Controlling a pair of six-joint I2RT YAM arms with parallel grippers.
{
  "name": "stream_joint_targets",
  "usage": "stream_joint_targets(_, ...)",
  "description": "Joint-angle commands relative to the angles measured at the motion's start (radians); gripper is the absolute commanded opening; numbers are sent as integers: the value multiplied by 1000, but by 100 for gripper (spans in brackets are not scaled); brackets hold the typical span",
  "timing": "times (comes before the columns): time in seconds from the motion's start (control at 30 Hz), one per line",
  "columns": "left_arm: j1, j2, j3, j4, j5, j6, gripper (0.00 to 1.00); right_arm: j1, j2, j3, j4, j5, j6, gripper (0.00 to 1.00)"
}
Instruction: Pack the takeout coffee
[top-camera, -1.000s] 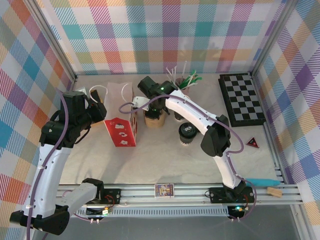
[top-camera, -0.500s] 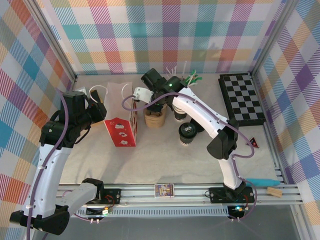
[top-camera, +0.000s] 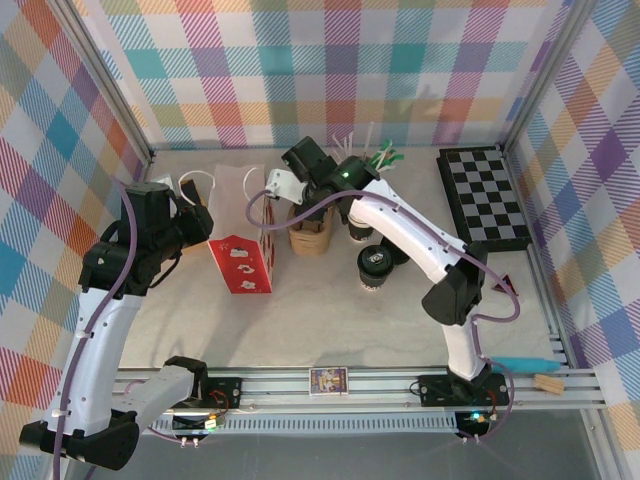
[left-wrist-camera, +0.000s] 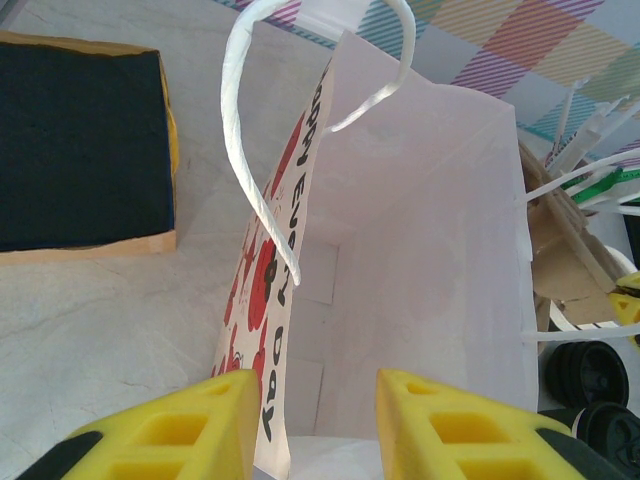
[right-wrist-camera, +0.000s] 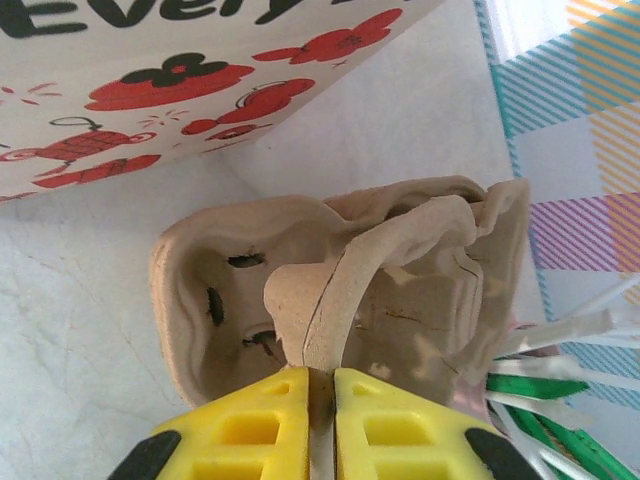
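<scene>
Right wrist view: the right hand (right-wrist-camera: 320, 385) is clamped on the middle ridge of a cardboard cup carrier (right-wrist-camera: 400, 290). The left hand (left-wrist-camera: 320, 390) has its fingers apart astride a paper bag's (left-wrist-camera: 420, 250) rim. The takeout coffee (top-camera: 375, 266) stands on the tabletop (top-camera: 300, 320) at the top external view's centre, just right of the carrier.
</scene>
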Motion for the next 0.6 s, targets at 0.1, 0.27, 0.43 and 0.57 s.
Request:
stream_joint_targets(0.1, 16, -18, -11, 1, -5, 7, 36, 21, -97, -119, 77, 58, -72, 14)
stream_joint_targets(0.27, 16, -21, -20, 8, -2, 2, 36, 33, -153, -268, 122, 14, -78, 14)
stream_joint_targets(0.43, 16, -17, -19, 10, 0, 1, 36, 42, -173, -350, 155, 11, -66, 15)
stream_joint_targets(0.57, 16, -17, -19, 10, -1, 1, 36, 41, -169, -371, 170, 9, -64, 15)
